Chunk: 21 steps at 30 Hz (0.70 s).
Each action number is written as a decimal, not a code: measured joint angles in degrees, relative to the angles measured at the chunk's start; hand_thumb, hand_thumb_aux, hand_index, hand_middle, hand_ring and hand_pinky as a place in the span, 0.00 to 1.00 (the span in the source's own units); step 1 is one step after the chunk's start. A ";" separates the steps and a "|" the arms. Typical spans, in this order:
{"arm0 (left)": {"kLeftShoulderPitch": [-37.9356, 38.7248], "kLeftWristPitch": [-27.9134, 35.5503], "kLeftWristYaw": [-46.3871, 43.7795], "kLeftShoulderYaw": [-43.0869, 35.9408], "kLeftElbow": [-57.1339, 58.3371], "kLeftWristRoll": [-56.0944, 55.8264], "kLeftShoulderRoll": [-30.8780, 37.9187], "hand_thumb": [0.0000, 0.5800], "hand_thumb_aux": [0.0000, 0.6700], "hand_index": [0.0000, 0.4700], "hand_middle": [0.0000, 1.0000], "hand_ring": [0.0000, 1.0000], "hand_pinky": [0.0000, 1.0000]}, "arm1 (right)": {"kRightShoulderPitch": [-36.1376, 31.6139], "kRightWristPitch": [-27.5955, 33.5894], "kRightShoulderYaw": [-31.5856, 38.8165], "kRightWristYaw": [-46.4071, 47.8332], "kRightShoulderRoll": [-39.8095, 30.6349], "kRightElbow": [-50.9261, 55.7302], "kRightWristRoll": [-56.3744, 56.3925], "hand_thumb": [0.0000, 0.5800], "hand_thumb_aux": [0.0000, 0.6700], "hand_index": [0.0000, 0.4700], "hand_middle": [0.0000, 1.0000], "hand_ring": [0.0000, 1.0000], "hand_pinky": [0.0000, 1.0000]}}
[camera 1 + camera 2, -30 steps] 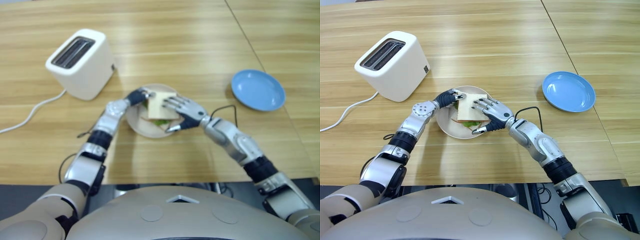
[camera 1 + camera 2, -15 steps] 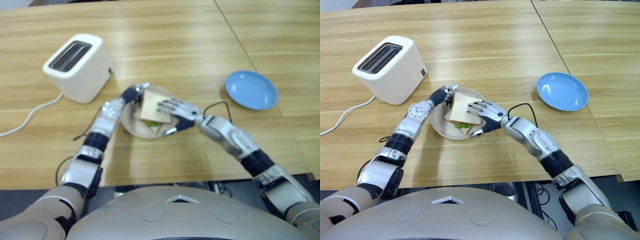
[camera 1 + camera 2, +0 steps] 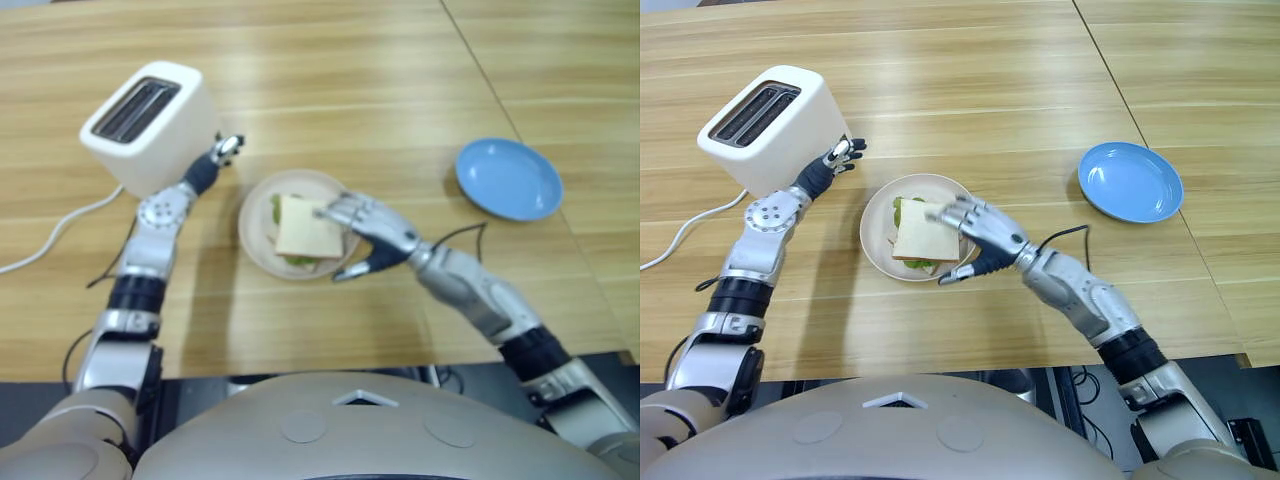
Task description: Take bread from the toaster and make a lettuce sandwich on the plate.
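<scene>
On the pale wooden table (image 3: 970, 90), the white boxy toaster (image 3: 770, 125) sits far left, and the round beige plate (image 3: 874, 226) mid-table carries the white-bread lettuce sandwich (image 3: 920, 238). Left hand (image 3: 825, 170) beside the toaster, fingers spread, empty; right hand (image 3: 985, 238) at the plate's right rim, fingers fanned, holding nothing.

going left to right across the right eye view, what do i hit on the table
toaster -> left hand -> beige plate carrying the sandwich -> right hand -> blue plate
</scene>
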 measured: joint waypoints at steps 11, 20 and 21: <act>20.71 -5.96 -14.71 -5.98 -10.97 6.82 18.44 1.00 1.00 0.98 1.00 1.00 1.00 | 25.07 4.35 -15.64 21.42 -16.81 -8.80 28.73 1.00 1.00 0.98 1.00 1.00 1.00; 20.29 -1.30 -14.46 -7.22 -11.48 10.10 19.08 1.00 1.00 0.98 1.00 1.00 1.00 | 20.82 12.36 -2.53 32.10 -10.87 -1.73 20.05 1.00 1.00 0.98 1.00 1.00 1.00; 19.22 -1.22 -14.46 -8.11 -10.84 10.65 18.06 1.00 1.00 0.98 1.00 1.00 1.00 | 18.27 13.13 -0.85 31.96 -9.54 0.53 16.75 1.00 1.00 0.98 1.00 1.00 1.00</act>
